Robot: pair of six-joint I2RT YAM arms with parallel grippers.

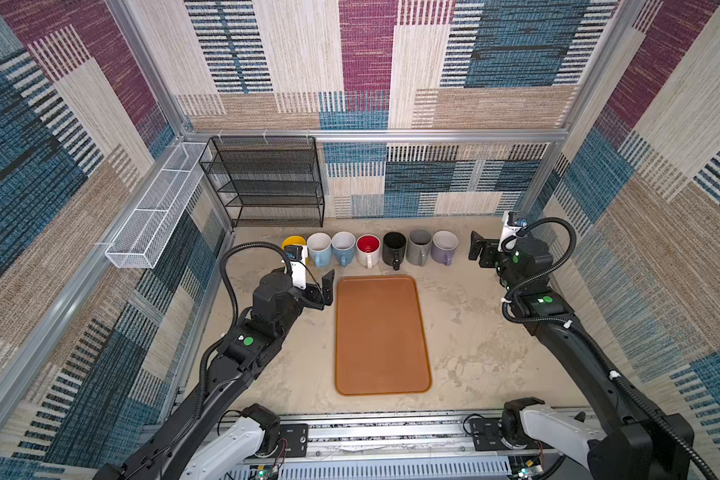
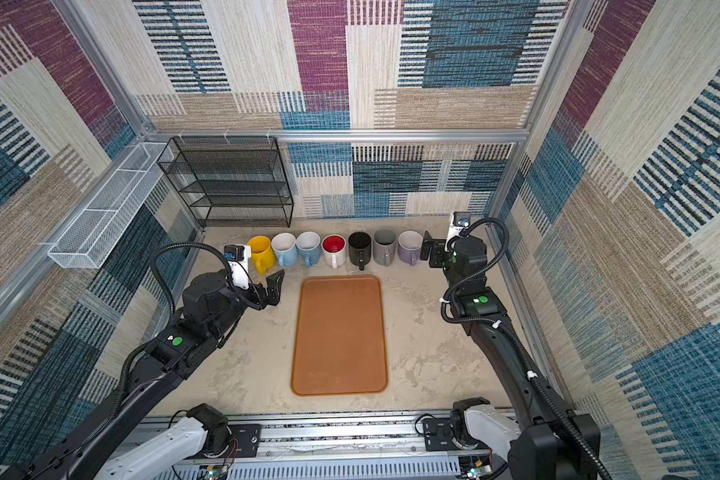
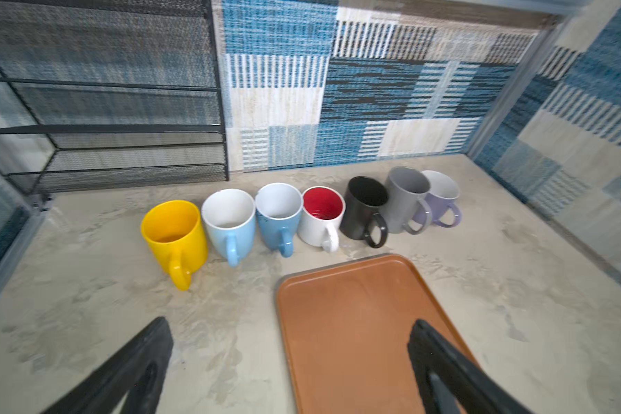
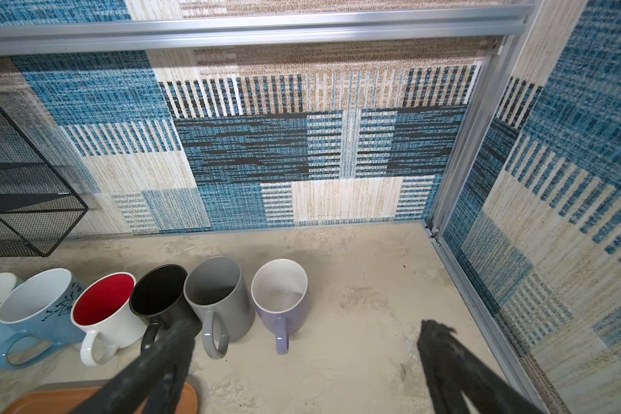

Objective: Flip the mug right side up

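Seven mugs stand in one row along the far edge of the desk, each mouth up with its handle towards the arms: yellow mug, pale blue mug, speckled blue mug, white mug with red interior, black mug, grey mug and lilac mug. No mug in any view sits rim down or lies on its side, so the frames do not single out which one the task concerns. The orange tray lies bare in front of the row, apart from it. The left tool hovers beside the tray's far left corner, near the yellow mug, jaws spread wide and holding nothing. The right tool hovers at the right end of the row, near the lilac mug but apart from it, jaws likewise wide and empty. Judged state: the turning step is complete, as every mug is upright and released, and the step in hand is the clearing of the arms. The next move calls for drawing each tool back towards its base, away from the row. The right tool needs the most care, since its inner finger hangs above the black and grey handles in the right wrist view, and a sideways sweep could nudge a mug. The black mesh rack and white wire basket sit well clear of both paths.
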